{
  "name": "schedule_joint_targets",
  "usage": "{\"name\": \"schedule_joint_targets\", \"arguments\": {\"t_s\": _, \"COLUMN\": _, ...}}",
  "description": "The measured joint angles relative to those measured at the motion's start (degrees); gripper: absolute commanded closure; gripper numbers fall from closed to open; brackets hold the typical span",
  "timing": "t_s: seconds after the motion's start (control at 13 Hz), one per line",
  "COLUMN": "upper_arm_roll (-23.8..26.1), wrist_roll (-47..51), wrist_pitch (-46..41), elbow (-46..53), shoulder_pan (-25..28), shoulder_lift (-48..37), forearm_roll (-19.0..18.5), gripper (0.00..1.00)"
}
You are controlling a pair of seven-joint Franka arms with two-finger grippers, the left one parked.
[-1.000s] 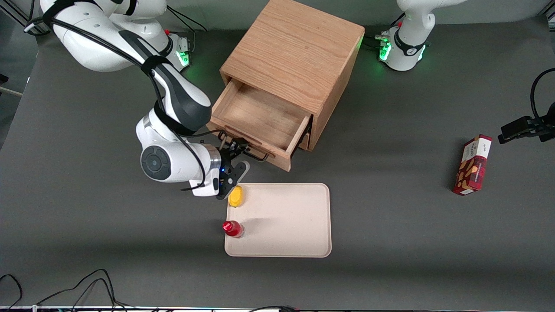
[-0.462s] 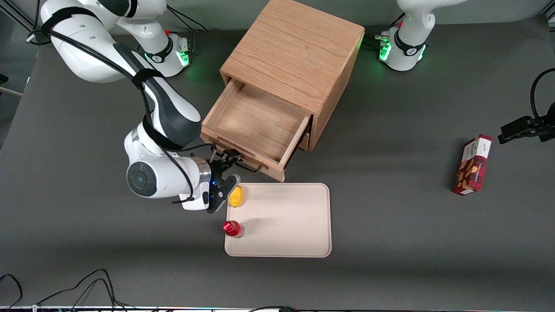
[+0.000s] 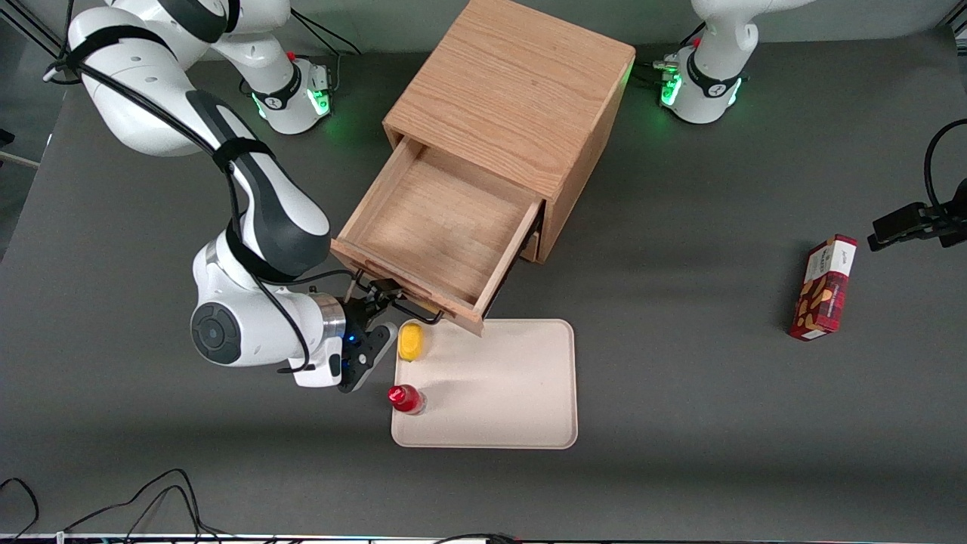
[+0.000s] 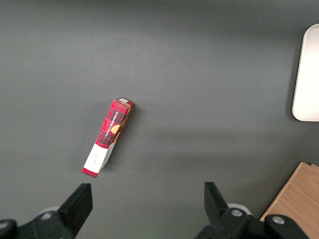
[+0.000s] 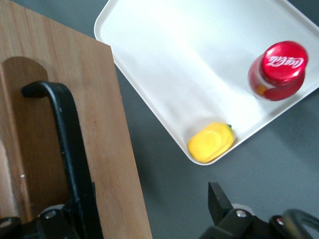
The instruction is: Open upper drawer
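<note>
We see the upper drawer [image 3: 434, 234] pulled well out of the oak cabinet [image 3: 514, 98], its inside bare wood with nothing in it. Its front panel [image 5: 75, 124] hangs just above the near corner of the cream tray [image 3: 514, 393], so little room remains between drawer front and tray rim. The gripper [image 3: 375, 296] sits at the black wire handle [image 5: 70, 164], on the side of the drawer front nearest the front camera, and its fingers are open around that bar. In the right wrist view the handle runs along the wood panel, with the tray edge just beside the panel's corner.

On the tray we find a yellow item [image 3: 410, 341] lying in the corner nearest the gripper and a red-capped bottle [image 3: 406, 398] standing upright at the rim, nearer the front camera. The rest of the tray is bare. Toward the parked arm's end of the bench [image 3: 680, 340] a red plaid box [image 3: 823, 287] lies well apart from everything else, with open dark surface around it. Below the pulled-out drawer a sliver of the bottom drawer [image 3: 533, 245] shows, sitting in the cabinet.
</note>
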Motion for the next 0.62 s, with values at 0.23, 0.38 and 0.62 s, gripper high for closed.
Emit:
{"name": "schedule_joint_targets", "arguments": {"t_s": 0.23, "upper_arm_roll": 0.05, "wrist_roll": -0.08, "wrist_pitch": -1.97, "elbow": 2.04, "shoulder_pan": 0.03, "shoulder_lift": 0.61, "forearm_roll": 0.00, "gripper": 0.00}}
{"name": "schedule_joint_targets", "arguments": {"t_s": 0.38, "upper_arm_roll": 0.17, "wrist_roll": -0.09, "wrist_pitch": -4.32, "elbow": 3.60, "shoulder_pan": 0.08, "shoulder_lift": 0.62, "forearm_roll": 0.00, "gripper": 0.00}}
{"name": "schedule_joint_targets", "arguments": {"t_s": 0.62, "upper_arm_roll": 0.67, "wrist_roll": -0.09, "wrist_pitch": -7.94, "elbow": 7.05, "shoulder_pan": 0.11, "shoulder_lift": 0.25, "forearm_roll": -0.01, "gripper": 0.00}}
